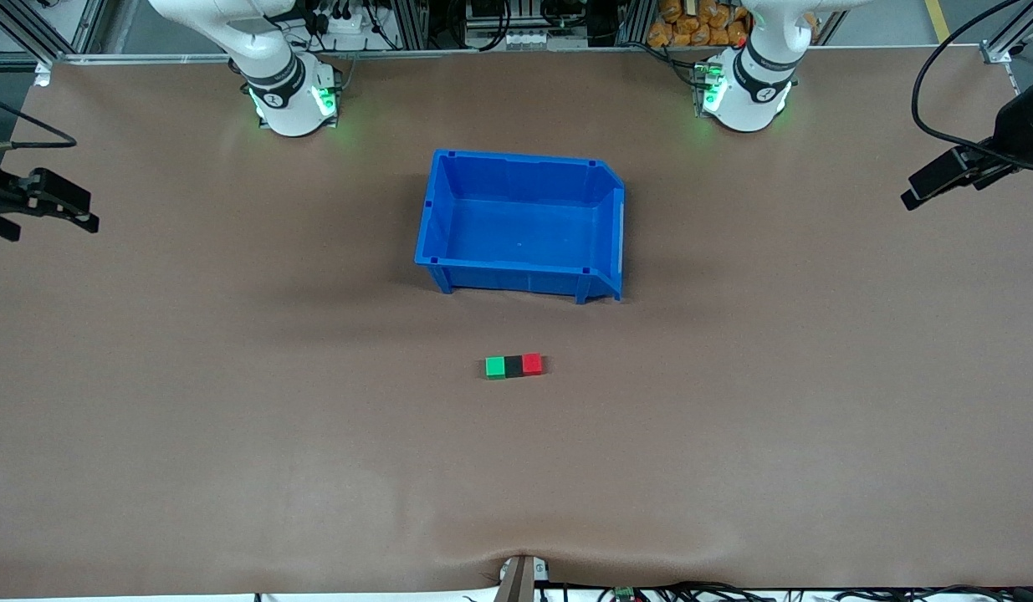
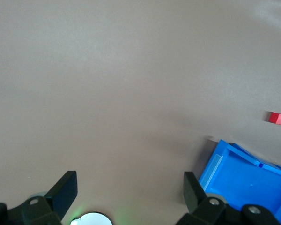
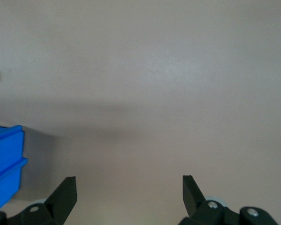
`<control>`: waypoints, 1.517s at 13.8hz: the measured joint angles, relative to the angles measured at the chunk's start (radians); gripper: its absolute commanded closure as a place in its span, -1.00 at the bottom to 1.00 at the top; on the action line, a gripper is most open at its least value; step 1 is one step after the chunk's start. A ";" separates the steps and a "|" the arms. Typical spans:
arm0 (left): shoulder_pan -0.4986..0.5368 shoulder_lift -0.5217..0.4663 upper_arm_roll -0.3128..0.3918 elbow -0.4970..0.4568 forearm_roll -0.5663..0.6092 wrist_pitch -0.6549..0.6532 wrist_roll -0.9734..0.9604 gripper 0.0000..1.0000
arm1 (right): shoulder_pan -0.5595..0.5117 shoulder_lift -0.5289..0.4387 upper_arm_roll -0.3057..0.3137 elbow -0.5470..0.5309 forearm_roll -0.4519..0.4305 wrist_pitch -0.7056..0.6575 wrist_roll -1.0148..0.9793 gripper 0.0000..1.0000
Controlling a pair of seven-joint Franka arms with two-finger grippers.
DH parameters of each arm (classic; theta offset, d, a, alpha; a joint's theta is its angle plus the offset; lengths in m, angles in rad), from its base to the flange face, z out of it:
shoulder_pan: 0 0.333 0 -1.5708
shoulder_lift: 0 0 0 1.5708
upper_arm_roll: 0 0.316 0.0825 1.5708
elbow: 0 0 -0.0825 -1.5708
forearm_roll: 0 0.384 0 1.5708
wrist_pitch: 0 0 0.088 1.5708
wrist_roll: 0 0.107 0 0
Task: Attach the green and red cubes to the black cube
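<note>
Green cube (image 1: 495,366), black cube (image 1: 513,365) and red cube (image 1: 532,363) sit joined mid-table, task seemingly done; left gripper (image 1: 930,180) and right gripper (image 1: 60,203) wait spread and empty over the end edges.

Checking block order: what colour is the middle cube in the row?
Black, between the green cube and the red cube; front view.

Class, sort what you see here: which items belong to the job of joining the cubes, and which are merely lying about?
Part of the job:
- green cube, touching the black cube
- black cube, in the middle of the row
- red cube, touching the black cube

Just lying about:
- blue bin, empty, farther from the front camera than the cubes

Both open grippers, left gripper and right gripper, wait apart at the table's ends.
</note>
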 measured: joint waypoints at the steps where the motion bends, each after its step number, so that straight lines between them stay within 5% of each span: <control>1: 0.000 0.000 0.000 0.000 0.000 0.001 0.000 -1.00 | -0.006 -0.010 0.009 -0.012 0.000 -0.010 0.039 -1.00; 21: 0.004 -0.007 -0.004 0.038 0.000 -0.022 0.005 -1.00 | -0.073 -0.051 0.069 -0.024 0.016 -0.055 0.130 -1.00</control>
